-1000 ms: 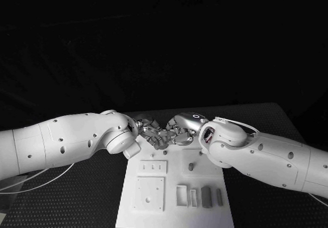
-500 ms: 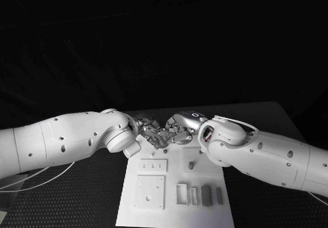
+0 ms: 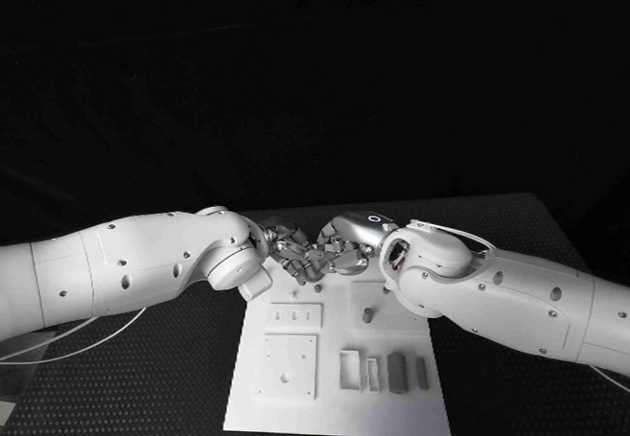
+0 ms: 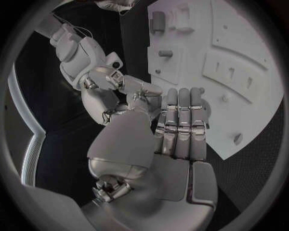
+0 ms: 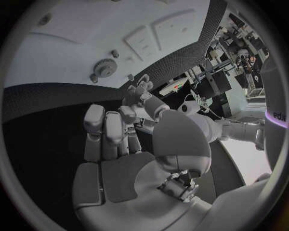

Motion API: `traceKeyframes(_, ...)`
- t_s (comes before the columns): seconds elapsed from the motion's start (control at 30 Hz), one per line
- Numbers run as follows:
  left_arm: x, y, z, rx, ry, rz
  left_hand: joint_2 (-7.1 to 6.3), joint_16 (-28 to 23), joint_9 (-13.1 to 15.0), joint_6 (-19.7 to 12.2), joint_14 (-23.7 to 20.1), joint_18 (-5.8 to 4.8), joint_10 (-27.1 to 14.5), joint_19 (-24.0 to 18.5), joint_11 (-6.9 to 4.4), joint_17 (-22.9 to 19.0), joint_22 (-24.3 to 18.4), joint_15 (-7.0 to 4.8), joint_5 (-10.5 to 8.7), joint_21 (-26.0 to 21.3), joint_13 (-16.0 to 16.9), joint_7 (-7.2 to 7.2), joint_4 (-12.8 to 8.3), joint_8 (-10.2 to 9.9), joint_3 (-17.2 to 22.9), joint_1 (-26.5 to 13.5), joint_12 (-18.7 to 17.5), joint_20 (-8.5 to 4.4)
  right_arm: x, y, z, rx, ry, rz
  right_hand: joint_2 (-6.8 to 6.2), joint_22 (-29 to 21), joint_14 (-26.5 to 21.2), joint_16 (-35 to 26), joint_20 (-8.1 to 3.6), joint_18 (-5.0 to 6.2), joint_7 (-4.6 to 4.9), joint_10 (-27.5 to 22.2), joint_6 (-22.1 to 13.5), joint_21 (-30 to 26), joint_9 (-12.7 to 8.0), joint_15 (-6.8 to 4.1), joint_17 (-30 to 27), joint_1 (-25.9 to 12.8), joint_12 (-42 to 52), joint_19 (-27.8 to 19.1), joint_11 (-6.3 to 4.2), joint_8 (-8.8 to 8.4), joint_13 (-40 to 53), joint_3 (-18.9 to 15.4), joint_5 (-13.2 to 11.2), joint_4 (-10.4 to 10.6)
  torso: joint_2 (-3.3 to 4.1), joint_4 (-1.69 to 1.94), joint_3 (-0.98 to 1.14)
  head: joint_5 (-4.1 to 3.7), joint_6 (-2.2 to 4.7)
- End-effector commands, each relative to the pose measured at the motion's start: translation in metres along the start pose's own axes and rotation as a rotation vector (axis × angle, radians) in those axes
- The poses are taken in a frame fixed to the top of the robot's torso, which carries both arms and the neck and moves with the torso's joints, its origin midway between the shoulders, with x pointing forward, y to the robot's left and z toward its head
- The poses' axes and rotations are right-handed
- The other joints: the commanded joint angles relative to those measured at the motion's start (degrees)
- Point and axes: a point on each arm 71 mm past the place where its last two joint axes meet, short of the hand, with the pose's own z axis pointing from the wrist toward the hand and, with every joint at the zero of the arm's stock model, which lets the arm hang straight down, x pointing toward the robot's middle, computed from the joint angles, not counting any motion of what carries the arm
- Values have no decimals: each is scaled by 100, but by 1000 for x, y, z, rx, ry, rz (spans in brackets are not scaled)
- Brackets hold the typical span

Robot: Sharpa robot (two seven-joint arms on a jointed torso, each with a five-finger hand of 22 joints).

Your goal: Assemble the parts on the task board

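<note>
Task board (image 3: pixel 392 412), a white plate, lies in the middle of the black table (image 3: pixel 522 235), with grey parts (image 3: pixel 396 374) standing in a row near its front right and a small peg (image 3: pixel 367 317) further back. Above its far edge the left hand (image 3: pixel 295 254) and right hand (image 3: pixel 344 252) meet, fingers curled and touching; whether they pinch anything between them cannot be told.

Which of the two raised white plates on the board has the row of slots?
The smaller raised white plate, nearer the hands, has three slots. The larger square plate in front of it shows only small holes.
</note>
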Motion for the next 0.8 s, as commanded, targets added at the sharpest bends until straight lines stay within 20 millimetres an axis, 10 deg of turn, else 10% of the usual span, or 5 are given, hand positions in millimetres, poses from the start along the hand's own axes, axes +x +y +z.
traceKeyframes(0.03, 3, -5, 0, 20, 20, 11, -1, 25, -13, 48, 58, 31, 47, 48, -7, 9, 13, -2, 150, 20, 13, 9, 0, -18, 18, 123, -26, -4, 2, 5, 0, -21, 13, -9, -7, 73, 2, -17, -41, 488, 53, 7, 510, 16, 10, -39, -7, -31, 9, -2, -35, 16, -6, 22, 6, 11, 4, 3, -3, 1, -8)
traceKeyframes(0.17, 2, -4, 0, 19, 13, 9, 69, 37, -23, 85, 75, 24, 70, 60, -17, 15, 41, -11, 347, 12, 42, -3, -10, -22, 54, 457, -30, -13, 2, 4, 0, -21, 15, -9, -6, 73, 2, -18, -41, 488, 53, 8, 512, 16, 11, -40, -9, -31, 9, -2, -36, 16, -7, 23, 6, 11, 5, -1, -1, 1, -11)
traceKeyframes(0.23, 2, -4, 0, 19, 13, 9, -67, 38, -31, 101, 81, 7, 78, 81, -11, 15, 48, -1, -41, -10, 60, 3, -6, -32, 589, 601, -40, 0, 2, 4, 0, -20, 16, -9, -6, 73, 3, -17, -41, 488, 53, 8, 512, 16, 11, -40, -8, -31, 9, -1, -36, 16, -7, 24, 6, 10, 3, -2, -1, 2, -14)
traceKeyframes(0.8, -3, 2, -3, 15, 21, -20, 85, 75, -36, 169, 108, -28, 123, 39, -37, 51, 107, -21, 25, -77, 122, -29, -23, -34, 1293, 1050, -30, -19, 5, -4, -1, -2, 27, -13, -7, 72, 2, -21, -43, 488, 50, 10, 518, 15, 13, -43, -15, -32, 11, 2, -38, 13, -12, 29, 6, 9, 5, 0, -1, -2, -23)
